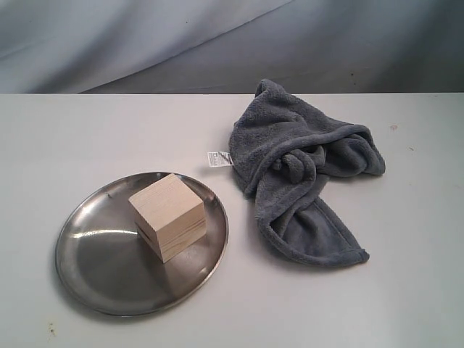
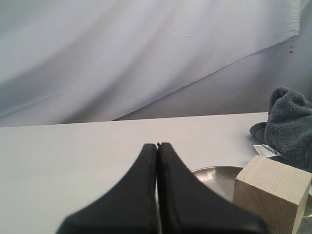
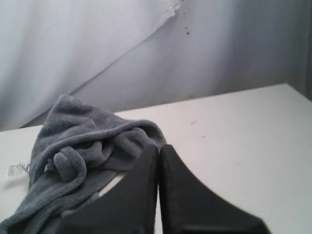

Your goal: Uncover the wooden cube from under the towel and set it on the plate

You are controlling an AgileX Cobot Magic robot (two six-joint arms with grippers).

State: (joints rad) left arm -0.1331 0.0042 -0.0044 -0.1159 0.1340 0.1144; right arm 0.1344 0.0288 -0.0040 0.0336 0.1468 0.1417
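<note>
White table (image 1: 391, 290): wooden cube (image 1: 168, 216) sits on plate (image 1: 101, 268), near left; towel (image 1: 301, 170) lies crumpled at right. Fingers of left gripper (image 2: 157, 145) and right gripper (image 3: 159, 146) are pressed together.

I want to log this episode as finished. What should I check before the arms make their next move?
1. The wooden cube is uncovered, with no cloth on it: ok.
2. The cube rests on the plate, inside the rim: ok.
3. The towel lies crumpled on the table, apart from the plate: ok.
4. The left gripper is shut with nothing between its fingers: ok.
5. The right gripper is shut with no cloth pinched: ok.
6. Height of both arms above the table: cannot tell, since neither shows in the exterior view.
</note>
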